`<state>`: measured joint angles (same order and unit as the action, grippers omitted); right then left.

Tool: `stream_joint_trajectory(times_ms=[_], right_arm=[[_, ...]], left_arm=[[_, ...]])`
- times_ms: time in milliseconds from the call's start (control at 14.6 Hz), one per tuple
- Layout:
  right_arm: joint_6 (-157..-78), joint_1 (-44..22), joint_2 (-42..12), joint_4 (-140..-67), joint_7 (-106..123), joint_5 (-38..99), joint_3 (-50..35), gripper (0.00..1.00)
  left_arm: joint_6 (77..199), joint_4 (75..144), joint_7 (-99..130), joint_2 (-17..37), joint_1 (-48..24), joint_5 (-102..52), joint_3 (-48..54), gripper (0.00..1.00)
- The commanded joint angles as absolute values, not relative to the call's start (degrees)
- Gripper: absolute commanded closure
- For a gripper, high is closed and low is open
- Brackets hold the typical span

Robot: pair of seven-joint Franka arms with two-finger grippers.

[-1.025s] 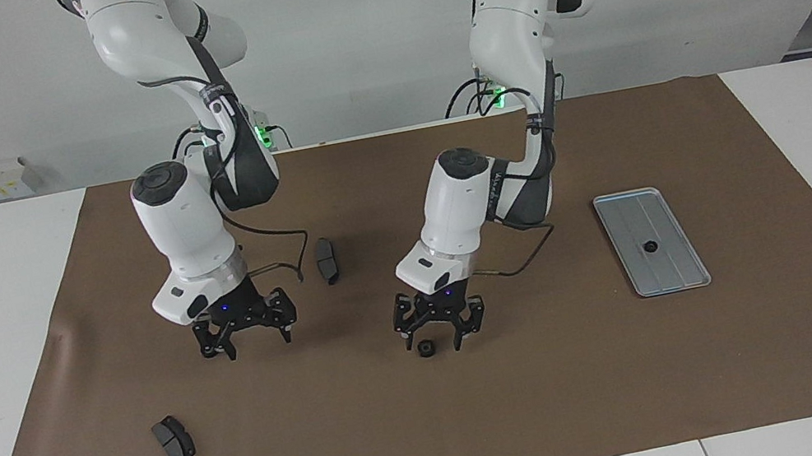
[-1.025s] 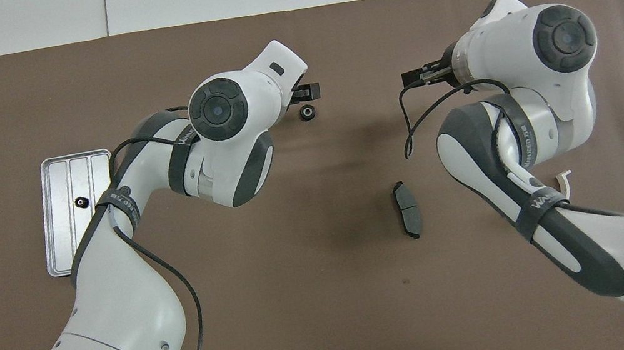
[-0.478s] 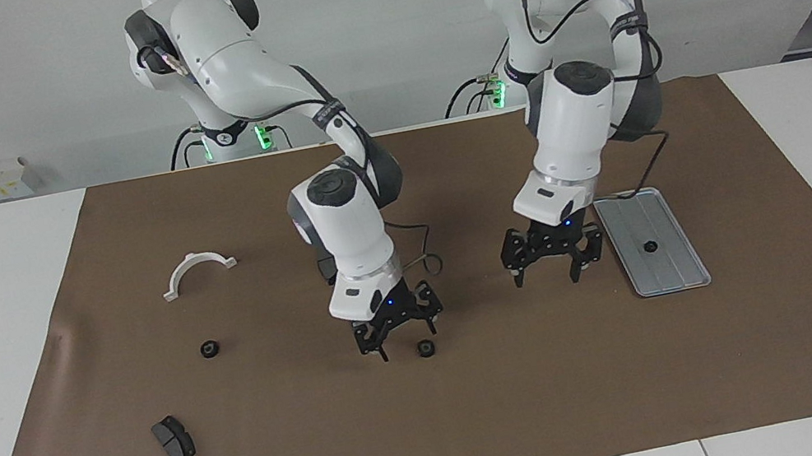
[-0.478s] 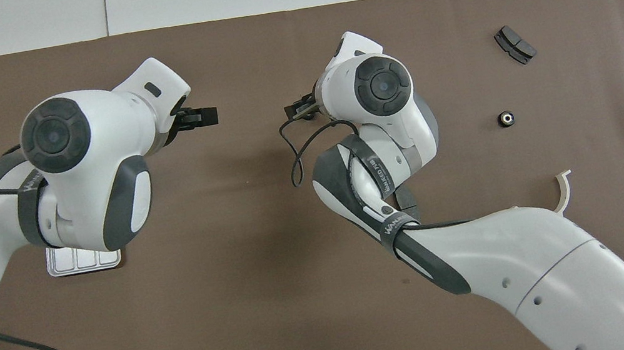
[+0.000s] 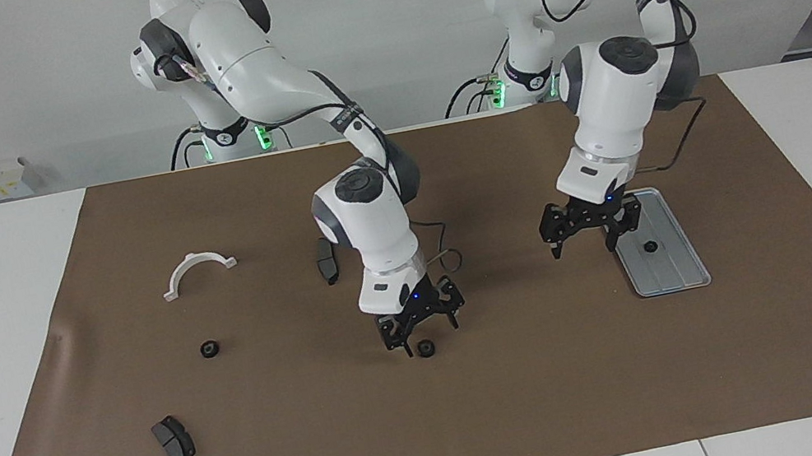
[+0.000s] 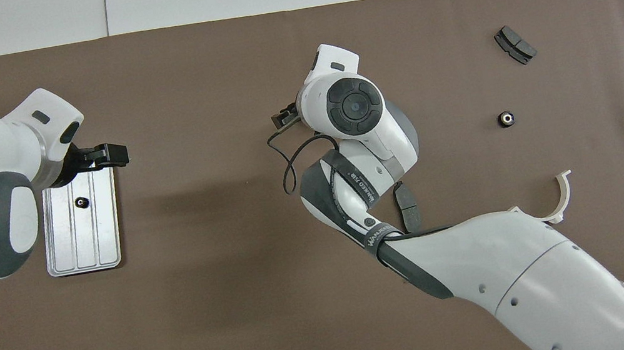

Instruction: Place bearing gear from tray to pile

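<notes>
The silver tray [image 5: 675,264] [image 6: 100,236] lies toward the left arm's end of the mat, with one small black bearing gear [image 5: 650,247] [image 6: 81,202] on it. My left gripper [image 5: 583,247] [image 6: 115,155] hangs open over the tray's edge, holding nothing. A second gear [image 5: 425,348] lies at the mat's middle. My right gripper [image 5: 422,335] [image 6: 279,120] stands open just above that gear and hides it in the overhead view. The pile spreads toward the right arm's end: a white bracket [image 5: 196,271] [image 6: 563,196], a gear [image 5: 208,349] [image 6: 506,119] and a brake pad [image 5: 174,441] [image 6: 515,44].
Another brake pad [image 5: 326,260] [image 6: 409,212] lies beside the right arm's forearm, nearer to the robots than the middle gear. A brown mat [image 5: 570,400] covers the white table. The right arm's cable loops low beside its wrist.
The left gripper left the middle gear and swung over to the tray's edge. The right gripper came from the pile end to above the middle gear. Both stayed open.
</notes>
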<state>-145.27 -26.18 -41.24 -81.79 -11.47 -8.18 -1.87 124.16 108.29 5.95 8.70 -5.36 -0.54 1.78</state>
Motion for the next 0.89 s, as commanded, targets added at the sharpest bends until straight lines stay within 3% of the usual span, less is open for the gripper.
stream_joint_trajectory(times_ms=[0, 342, 546, 820], right_arm=[[-147.12, -25.57, -42.88, -81.39, -12.74, -10.02, -2.29, 0.09], [-146.61, -26.19, -43.16, -81.56, -12.74, -10.11, -2.29, 0.24], [-146.51, -26.02, -43.15, -81.74, -12.74, -10.11, -2.2, 0.41], [-146.95, -26.02, -42.98, -82.44, -12.74, -10.11, -2.29, 0.41]], left_arm=[[125.5, 111.79, 0.55, 7.12, -1.07, -1.49, 2.37, 0.0], [131.3, 116.01, -1.4, 7.38, 2.02, -1.49, 2.37, 0.0], [135.51, 116.28, -1.67, 10.54, 3.07, -1.67, 2.37, 0.0], [139.12, 119.17, -2.28, 12.04, 4.48, -1.67, 2.37, 0.0]])
